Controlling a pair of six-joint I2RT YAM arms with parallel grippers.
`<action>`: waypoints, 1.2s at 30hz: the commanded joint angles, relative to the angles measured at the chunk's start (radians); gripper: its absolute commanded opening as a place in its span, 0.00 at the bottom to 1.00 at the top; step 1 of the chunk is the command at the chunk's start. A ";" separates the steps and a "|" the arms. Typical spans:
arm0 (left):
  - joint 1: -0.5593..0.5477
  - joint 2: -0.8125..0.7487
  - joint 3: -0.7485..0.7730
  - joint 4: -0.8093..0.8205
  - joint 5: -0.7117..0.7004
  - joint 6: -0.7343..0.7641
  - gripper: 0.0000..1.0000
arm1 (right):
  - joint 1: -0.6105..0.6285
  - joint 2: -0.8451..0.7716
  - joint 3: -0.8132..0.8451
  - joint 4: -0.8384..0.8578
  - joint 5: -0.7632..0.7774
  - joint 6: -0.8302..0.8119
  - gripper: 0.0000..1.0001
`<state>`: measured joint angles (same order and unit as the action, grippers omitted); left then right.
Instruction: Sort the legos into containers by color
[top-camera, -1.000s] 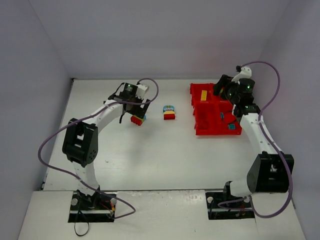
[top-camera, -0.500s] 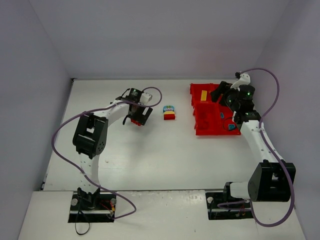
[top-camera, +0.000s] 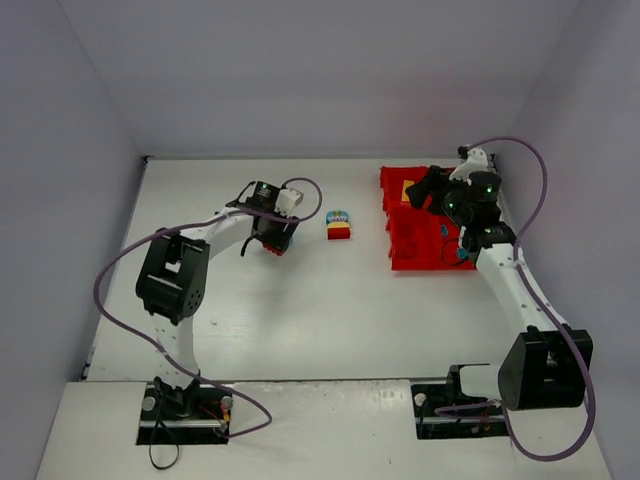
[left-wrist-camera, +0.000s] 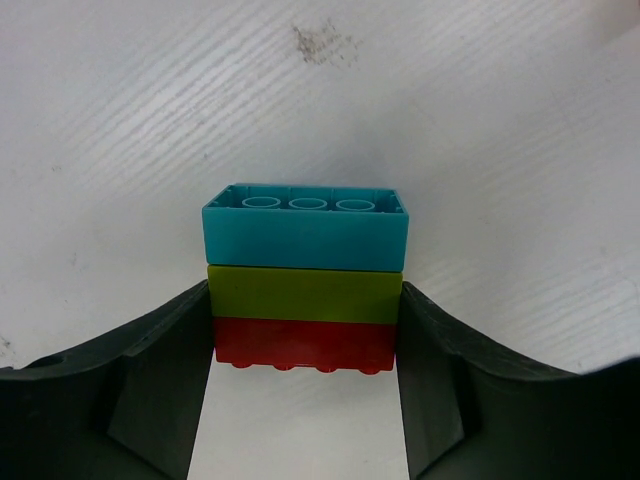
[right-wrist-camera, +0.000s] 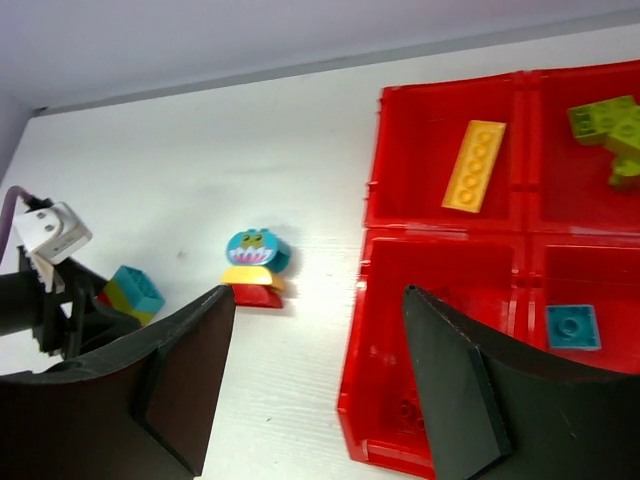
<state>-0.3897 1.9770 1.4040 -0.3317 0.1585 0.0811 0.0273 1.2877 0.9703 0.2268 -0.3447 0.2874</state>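
Legos stack, teal-green-red, on table between left gripper fingers, clamped end-to-end, low, for lifting whole; right gripper wide, empty, hovering over containers, clear of pickup.

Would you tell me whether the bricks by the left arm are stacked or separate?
Stacked: the brick stack has teal, green, red layers flush.

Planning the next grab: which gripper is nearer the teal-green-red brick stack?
Left: the left gripper touches both sides of the stack; right gripper hangs over the red tray.
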 joint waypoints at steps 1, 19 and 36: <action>-0.003 -0.160 -0.026 0.085 0.059 0.042 0.17 | 0.025 -0.030 0.010 0.057 -0.097 0.030 0.64; -0.196 -0.799 -0.253 0.094 0.183 0.333 0.00 | 0.322 0.036 0.082 0.039 -0.453 0.162 0.73; -0.238 -0.914 -0.379 0.174 0.190 0.414 0.00 | 0.557 0.136 0.180 0.089 -0.370 0.220 0.72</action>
<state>-0.6209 1.0897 1.0134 -0.2539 0.3328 0.4709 0.5659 1.4124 1.0866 0.2295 -0.7307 0.4904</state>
